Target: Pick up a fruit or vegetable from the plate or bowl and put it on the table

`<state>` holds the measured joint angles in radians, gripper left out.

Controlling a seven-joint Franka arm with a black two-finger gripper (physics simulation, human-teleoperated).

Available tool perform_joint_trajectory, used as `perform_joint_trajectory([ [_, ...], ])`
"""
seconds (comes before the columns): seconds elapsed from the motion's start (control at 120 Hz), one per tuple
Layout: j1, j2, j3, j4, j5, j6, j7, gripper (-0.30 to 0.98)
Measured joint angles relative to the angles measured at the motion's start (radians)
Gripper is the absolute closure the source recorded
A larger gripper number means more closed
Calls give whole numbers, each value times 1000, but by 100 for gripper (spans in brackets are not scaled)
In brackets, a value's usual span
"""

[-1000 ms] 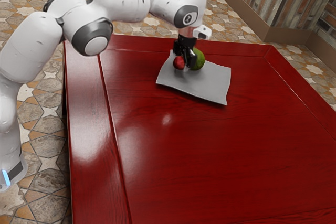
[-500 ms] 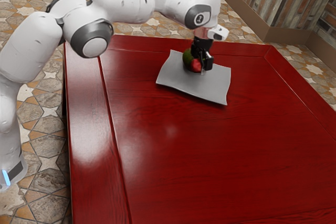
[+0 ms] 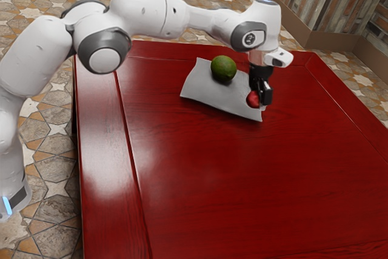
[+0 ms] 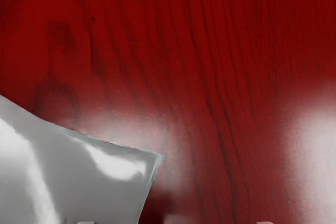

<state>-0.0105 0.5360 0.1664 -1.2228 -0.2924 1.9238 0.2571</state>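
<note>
Near one corner of the square grey plate [image 3: 209, 96], our gripper [image 3: 260, 93] is clamped on the round red fruit [image 3: 253, 99], probably firm, light and slightly slippery, best held at its widest part.

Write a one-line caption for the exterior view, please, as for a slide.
A green fruit rests on the gray plate; the gripper holds a red fruit near one corner.

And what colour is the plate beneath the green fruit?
The plate is a plain light grey, showing best in the exterior view.
</note>
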Motion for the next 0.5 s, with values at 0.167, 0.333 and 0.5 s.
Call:
perform_joint_trajectory([
  [0.167, -53, 2, -7, 3, 1, 22, -4, 36],
  [0.333, -96, 8, -4, 3, 3, 37, -7, 36],
  [0.5, -103, 13, -4, 2, 4, 48, -11, 35],
])
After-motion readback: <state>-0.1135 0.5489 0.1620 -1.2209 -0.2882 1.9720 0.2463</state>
